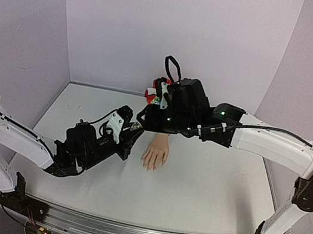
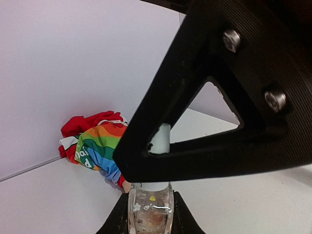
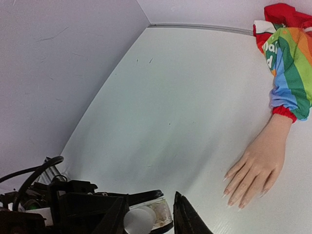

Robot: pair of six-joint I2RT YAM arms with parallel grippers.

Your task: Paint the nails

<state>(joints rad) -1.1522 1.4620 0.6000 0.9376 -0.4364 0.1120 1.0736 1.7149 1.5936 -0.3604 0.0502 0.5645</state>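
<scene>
Your left gripper is clenched on the small clear bottle. Its black fingers press both sides of the transparent body, and you can see tiny flower and dot flecks in the clear body. The bottle stands upright. Its white cylindrical cap shows through the triangular cut-out of a matte black finger of your right gripper, whose bolted frame crosses right in front of the lens. In the right wrist view that gripper's two fingers flank the round white cap, but you cannot tell whether they pinch it or merely sit beside it. In the overhead view both grippers meet at about 10 o'clock from the fake hand, near it but not touching. The hand is smooth and pale flesh-coloured, lying palm down on the matte white table, fingers slightly spread and pointing to 6 o'clock. The nails are tiny pointed tips at the finger ends, pale and whitish. At the wrist, toward 12 o'clock, the soft, crumpled rainbow-striped sleeve ends in a gathered red cuff.
</scene>
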